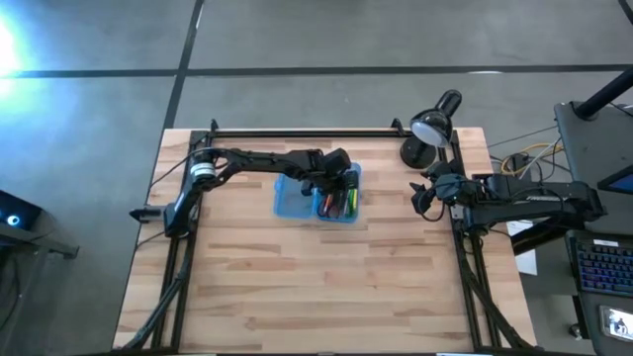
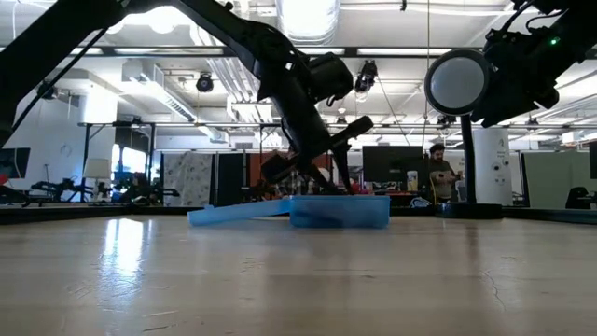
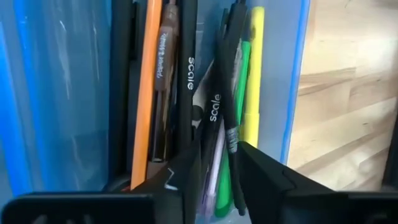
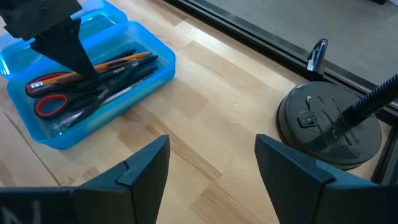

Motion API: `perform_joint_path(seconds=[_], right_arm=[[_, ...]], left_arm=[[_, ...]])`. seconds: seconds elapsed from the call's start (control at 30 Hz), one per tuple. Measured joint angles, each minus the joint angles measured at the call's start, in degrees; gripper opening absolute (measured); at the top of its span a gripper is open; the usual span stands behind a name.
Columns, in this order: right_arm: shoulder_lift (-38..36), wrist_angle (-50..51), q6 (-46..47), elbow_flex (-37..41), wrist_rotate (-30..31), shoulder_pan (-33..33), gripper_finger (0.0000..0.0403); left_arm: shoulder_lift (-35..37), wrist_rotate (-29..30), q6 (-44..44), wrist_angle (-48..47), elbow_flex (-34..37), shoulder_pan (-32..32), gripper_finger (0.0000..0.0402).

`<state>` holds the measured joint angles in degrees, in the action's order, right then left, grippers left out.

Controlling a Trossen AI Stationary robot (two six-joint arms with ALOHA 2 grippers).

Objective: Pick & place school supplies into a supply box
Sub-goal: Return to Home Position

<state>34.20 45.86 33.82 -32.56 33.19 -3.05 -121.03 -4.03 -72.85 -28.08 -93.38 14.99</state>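
The supply box (image 1: 297, 206), translucent blue, lies open on the wooden table; its lid half (image 2: 233, 214) slants off to one side. The other half holds red-handled scissors (image 4: 50, 103), an orange pencil (image 3: 146, 93), black pens (image 3: 188, 74), and green (image 3: 241, 74) and yellow (image 3: 254, 74) ones. My left gripper (image 3: 221, 180) points steeply down into that half, its fingers a little apart, with a slanting black pen (image 3: 227, 124) running between them. My right gripper (image 4: 211, 168) waits open at the table's right edge, nothing between its fingers. My left gripper stands over the pile of pens from above, one finger (image 3: 186, 174) on each side of the slanting black pen's lower end (image 3: 231, 149). Whether the fingers touch that pen, I cannot tell. The pen lies on the other supplies inside the box.
A black desk lamp (image 1: 427, 131) stands at the table's far right corner, its round base (image 4: 329, 121) close in front of my right gripper. The near half of the table is bare wood (image 1: 316, 287). A person (image 2: 438, 173) stands in the room beyond.
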Motion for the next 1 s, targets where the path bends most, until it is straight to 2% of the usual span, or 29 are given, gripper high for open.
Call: perform_joint_path(seconds=[0.17, 0.37, 0.6, 0.7, 0.87, 0.93, 1.0], right_arm=[[-0.1, -0.2, -0.1, 0.0, 0.0, 0.0, 0.0226], [-1.7, -1.1, -4.6, -0.4, -0.1, 0.0, 0.0226], [-3.5, -0.9, -6.7, -8.0, -0.7, 0.0, 0.0226], [-4.0, -1.9, -11.7, -12.1, -5.4, 0.1, 0.0226], [-6.3, -2.6, -14.1, -16.1, -10.0, 0.2, 0.0226], [-8.1, -4.5, -15.6, -16.1, -16.2, 0.2, 0.0226], [-10.4, -9.3, -16.2, -14.7, -25.3, 0.2, 0.0226]], left_arm=[[0.0, 0.6, 1.4, -0.4, -1.0, -0.3, 0.0098], [3.4, 6.0, 9.8, -0.1, -6.7, -2.7, 0.01], [9.0, 6.3, 18.9, -1.3, -11.7, -5.2, 0.01], [12.4, 8.2, 22.7, -0.1, -11.8, -7.1, 0.0101], [15.6, 12.9, 26.6, 0.9, -11.4, -10.6, 0.0101], [16.0, 15.2, 28.3, 2.0, -11.3, -12.2, 0.0101], [16.2, 16.2, 29.5, 3.7, -11.1, -13.9, 0.0101]])
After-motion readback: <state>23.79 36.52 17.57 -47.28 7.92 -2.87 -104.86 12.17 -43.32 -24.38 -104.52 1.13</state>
